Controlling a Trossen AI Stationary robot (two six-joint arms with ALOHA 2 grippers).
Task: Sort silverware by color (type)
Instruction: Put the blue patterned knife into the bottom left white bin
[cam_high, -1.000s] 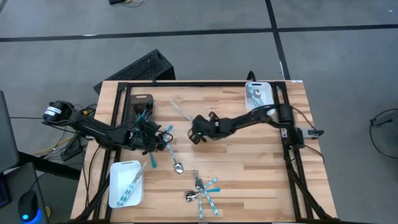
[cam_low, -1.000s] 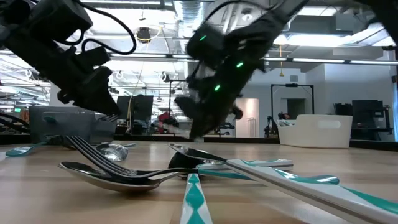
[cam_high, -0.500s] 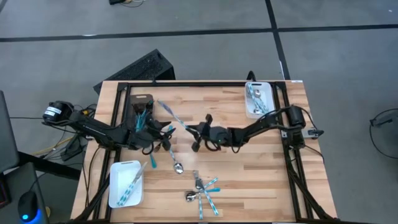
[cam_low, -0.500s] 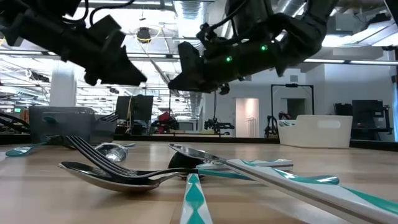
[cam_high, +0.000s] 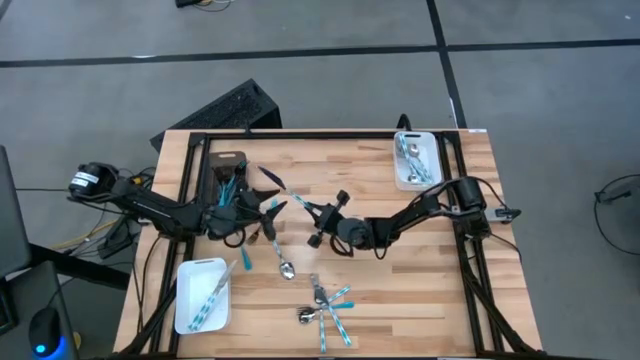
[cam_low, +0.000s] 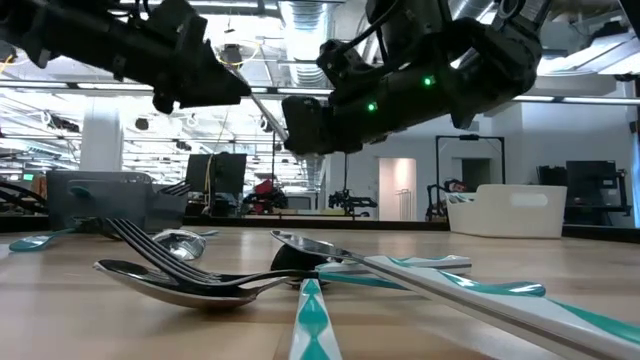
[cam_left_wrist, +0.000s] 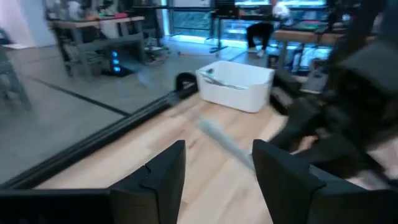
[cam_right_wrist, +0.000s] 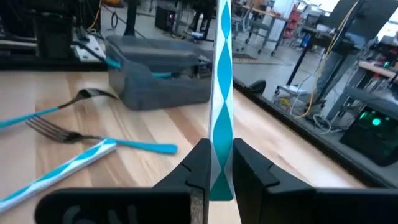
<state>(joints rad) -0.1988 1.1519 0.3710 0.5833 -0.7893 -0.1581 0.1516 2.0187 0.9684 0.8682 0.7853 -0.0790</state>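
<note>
My right gripper (cam_high: 318, 214) is shut on one piece of silverware (cam_high: 292, 195) with a teal-and-white striped handle (cam_right_wrist: 221, 74), above the table's middle. The piece sticks out toward my left gripper (cam_high: 270, 193), which is open and level, facing it. In the left wrist view the piece (cam_left_wrist: 225, 142) shows blurred beyond my open left gripper (cam_left_wrist: 217, 177); it appears clear of the fingers. More silverware lies in a pile (cam_high: 325, 305) near the front edge, and a spoon (cam_high: 284, 264) rests flat on the wood. My right gripper pinches the striped handle (cam_right_wrist: 219, 177) between its two fingers. The fingers point about level toward the table's left and lie along the piece. The piece is lifted clear of the table and juts straight out beyond the fingertips.
A dark grey tray (cam_high: 226, 170) with teal-handled pieces stands at the far left. A white tray (cam_high: 200, 296) holding a few pieces sits at the near left, and another white tray (cam_high: 413, 158) at the far right. Forks (cam_low: 160, 245) lie on the wood near the front.
Both grippers have tipped up from a downward slant to about level. My right gripper has brought the striped piece up off the table with it, so the piece now points toward my left gripper. My left gripper has risen a little and stays open.
</note>
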